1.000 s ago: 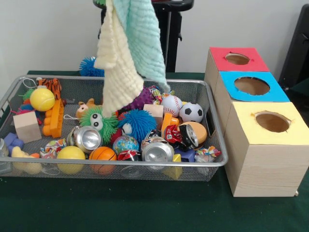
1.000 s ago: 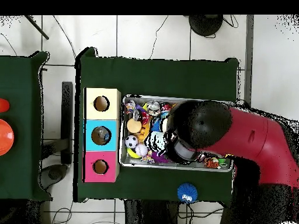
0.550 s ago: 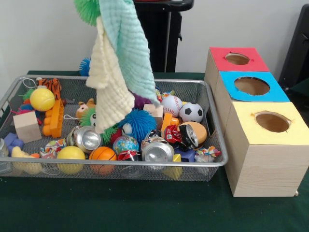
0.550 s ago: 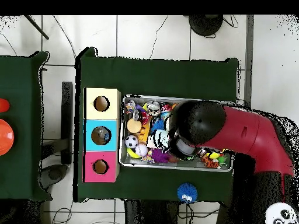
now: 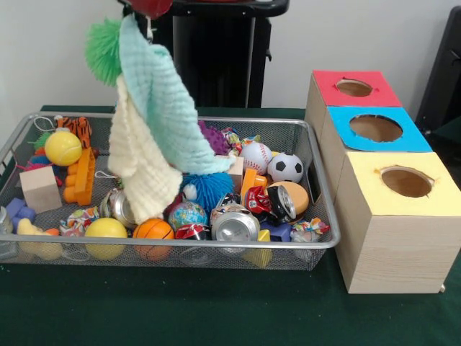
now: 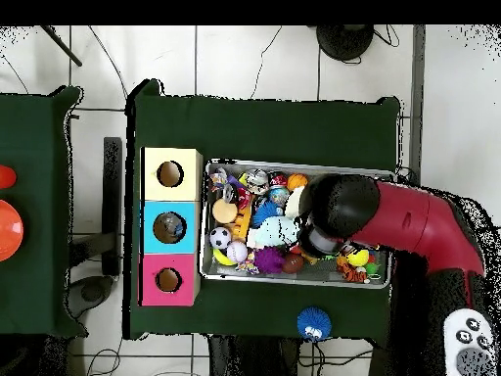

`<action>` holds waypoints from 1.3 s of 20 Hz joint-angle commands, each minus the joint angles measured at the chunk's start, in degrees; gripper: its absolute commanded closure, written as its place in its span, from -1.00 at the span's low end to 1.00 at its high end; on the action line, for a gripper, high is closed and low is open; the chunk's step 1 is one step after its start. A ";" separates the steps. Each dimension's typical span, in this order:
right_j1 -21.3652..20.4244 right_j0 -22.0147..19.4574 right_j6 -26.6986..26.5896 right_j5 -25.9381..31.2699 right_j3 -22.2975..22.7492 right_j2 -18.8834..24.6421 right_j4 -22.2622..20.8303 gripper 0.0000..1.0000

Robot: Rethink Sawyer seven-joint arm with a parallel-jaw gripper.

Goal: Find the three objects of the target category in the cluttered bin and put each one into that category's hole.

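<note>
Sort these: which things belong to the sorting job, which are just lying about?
Job: wire bin; mint and cream cloths hanging above it; green fuzzy ball; red box, blue box, yellow box.
Lying about: blue spiky ball outside the bin; orange things on the side table.

Bin [image 5: 317, 244]: toys are filling it, some bare floor showing.
Hanging cloths [image 5: 155, 122]: blocking the bin's middle.
Box holes [image 5: 407, 181]: all three are lying open.

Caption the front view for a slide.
Mint and cream cloths with a green fuzzy ball dangle above the cluttered wire bin beside three boxes.
</note>
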 commanded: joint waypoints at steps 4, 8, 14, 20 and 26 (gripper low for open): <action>7.00 -3.10 0.68 -14.86 5.80 0.30 -5.73 1.00; 8.47 -3.88 0.13 -18.07 6.00 -0.41 -7.34 1.00; 8.42 -4.47 -0.83 -21.42 6.66 -2.25 -9.96 1.00; 8.48 -5.76 -2.70 -21.68 4.90 -3.00 -12.63 1.00; 15.05 -9.45 -2.37 -30.11 2.70 -1.36 -15.94 1.00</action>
